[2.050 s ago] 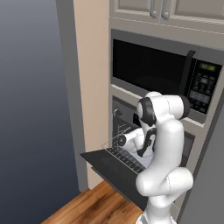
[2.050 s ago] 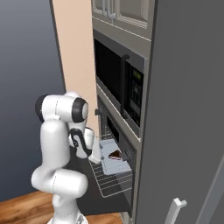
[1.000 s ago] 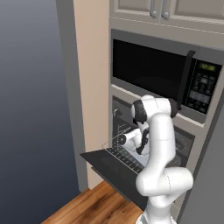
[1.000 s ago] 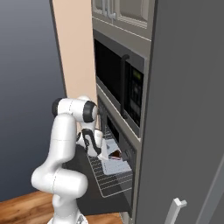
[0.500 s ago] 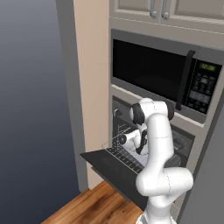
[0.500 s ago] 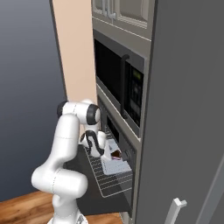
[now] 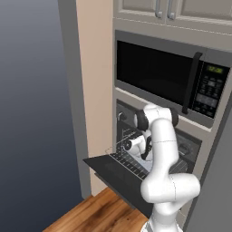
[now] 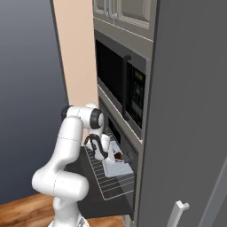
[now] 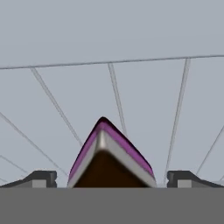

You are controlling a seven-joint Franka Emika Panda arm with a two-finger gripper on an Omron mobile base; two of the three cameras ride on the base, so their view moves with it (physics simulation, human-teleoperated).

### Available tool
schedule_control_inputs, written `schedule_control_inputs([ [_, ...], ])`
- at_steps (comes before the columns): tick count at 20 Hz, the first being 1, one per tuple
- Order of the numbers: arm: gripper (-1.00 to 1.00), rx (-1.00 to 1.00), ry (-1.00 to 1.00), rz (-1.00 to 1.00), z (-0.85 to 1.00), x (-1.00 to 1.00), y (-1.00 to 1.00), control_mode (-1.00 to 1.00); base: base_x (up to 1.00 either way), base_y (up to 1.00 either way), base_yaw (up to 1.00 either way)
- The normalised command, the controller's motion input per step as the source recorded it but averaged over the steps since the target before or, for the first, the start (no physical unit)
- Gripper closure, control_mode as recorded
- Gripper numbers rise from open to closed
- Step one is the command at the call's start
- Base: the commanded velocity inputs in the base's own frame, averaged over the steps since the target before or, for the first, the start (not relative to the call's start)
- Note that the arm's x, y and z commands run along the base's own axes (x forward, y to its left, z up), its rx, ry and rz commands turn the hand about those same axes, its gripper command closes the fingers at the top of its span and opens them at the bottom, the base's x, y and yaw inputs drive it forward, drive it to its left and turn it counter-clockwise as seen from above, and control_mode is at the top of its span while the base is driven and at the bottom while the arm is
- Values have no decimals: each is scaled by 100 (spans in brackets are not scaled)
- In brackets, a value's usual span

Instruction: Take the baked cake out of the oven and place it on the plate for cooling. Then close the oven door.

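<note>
— Gripper point(image 9: 112, 179) condition?
— Jaws wide apart, one tip either side of the cake point(image 9: 109, 157), no contact visible.
— Cake position?
— On a tray point(image 8: 116, 169) on the pulled-out wire rack point(image 8: 108, 179), over the lowered oven door point(image 7: 115, 174).
— Surroundings?
— Black microwave point(image 7: 170, 79) directly above the oven point(image 7: 190, 152); cabinet wall point(image 8: 186, 111) close on the right.

**No legible text**

We can read nothing here. The microwave point(image 7: 170, 79) carries a small green-lit display point(image 7: 216, 70) and a keypad point(image 7: 207, 94) of pale buttons, but their characters are too small and blurred for us to make out.
</note>
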Motion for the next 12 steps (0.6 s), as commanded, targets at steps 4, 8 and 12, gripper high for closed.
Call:
schedule_control_inputs([
  [4,-100,0,4,2,-13,14,0,-100,0,0,0],
  [8,-100,0,4,3,-16,8,-1,-100,0,0,0],
  [12,-100,0,6,2,-17,6,-3,-100,0,0,0],
])
